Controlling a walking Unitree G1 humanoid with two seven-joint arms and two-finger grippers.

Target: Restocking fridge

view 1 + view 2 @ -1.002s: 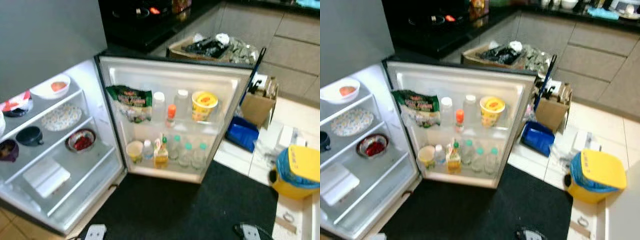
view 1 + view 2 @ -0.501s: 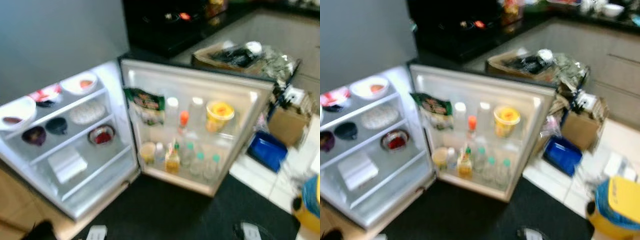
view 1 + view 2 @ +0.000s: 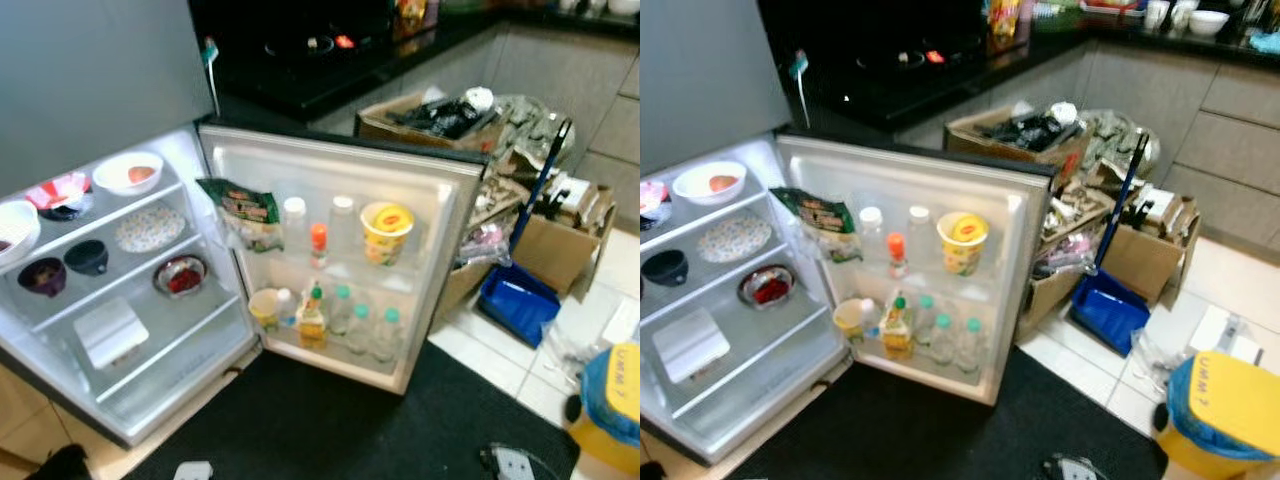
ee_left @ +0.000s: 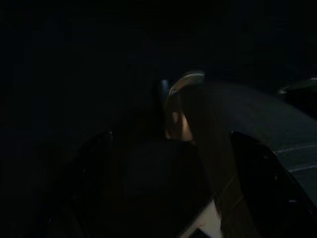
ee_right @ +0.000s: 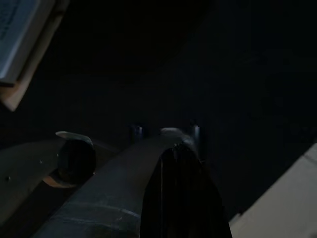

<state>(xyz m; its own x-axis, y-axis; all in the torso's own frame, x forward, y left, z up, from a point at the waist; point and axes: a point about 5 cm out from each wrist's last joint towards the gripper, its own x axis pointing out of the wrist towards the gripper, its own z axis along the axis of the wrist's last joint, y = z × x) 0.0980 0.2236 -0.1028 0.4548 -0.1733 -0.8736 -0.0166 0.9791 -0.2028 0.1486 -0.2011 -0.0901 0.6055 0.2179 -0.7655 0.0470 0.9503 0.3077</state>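
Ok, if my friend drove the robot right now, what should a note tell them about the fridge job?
Both arms are moving in the dark; whether their fingers are open or shut cannot be made out.
The fridge door stands wide open. Its upper rack holds a green bag, bottles and a yellow tub; its lower rack holds a cup and more bottles.
The shelves hold bowls, a patterned plate and a white box.
Nothing is being carried, so restocking items seem yet to be fetched.

Bowls [image 3: 127, 172] on lit fridge shelves [image 3: 150, 300]
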